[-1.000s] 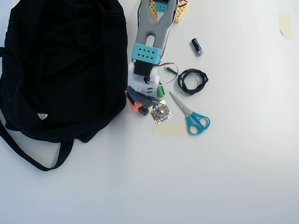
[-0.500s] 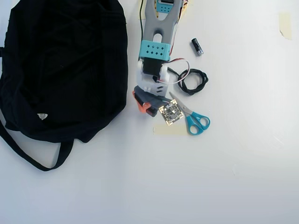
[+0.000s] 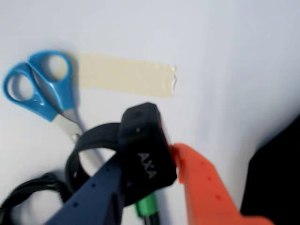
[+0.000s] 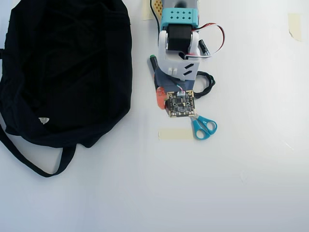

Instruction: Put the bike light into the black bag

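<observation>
In the wrist view the bike light (image 3: 143, 145), a small black block marked AXA with a round rubbery ring strap (image 3: 89, 140), sits between my gripper's (image 3: 147, 161) dark blue finger (image 3: 93, 192) and orange finger (image 3: 201, 187). The gripper is shut on it. In the overhead view the gripper (image 4: 164, 99) is at the table's middle, just right of the black bag (image 4: 67, 67); the light is hidden under the arm there. The bag's edge shows at the lower right of the wrist view (image 3: 276, 173).
Blue-handled scissors (image 3: 42, 89) (image 4: 203, 126) and a strip of beige tape (image 3: 126, 75) (image 4: 175, 134) lie just beyond the gripper. A green marker (image 3: 147, 205) (image 4: 152, 60) and a coiled black cable (image 3: 28, 197) (image 4: 205, 87) lie beside the arm.
</observation>
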Action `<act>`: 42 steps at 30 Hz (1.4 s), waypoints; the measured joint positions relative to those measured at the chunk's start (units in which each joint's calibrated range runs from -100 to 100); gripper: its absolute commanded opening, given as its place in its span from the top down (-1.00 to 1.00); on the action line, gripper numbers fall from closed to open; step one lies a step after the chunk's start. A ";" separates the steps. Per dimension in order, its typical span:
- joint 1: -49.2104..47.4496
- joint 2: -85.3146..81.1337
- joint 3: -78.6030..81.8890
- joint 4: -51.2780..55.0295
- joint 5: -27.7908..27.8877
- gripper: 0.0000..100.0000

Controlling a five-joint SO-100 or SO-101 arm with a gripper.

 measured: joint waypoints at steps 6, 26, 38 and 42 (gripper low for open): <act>0.15 -5.31 -0.16 4.29 -6.40 0.96; 7.42 -24.33 -0.24 17.43 -12.70 0.96; 30.93 -26.40 1.73 14.08 -13.97 0.96; 38.28 -26.07 7.15 7.21 -11.92 0.96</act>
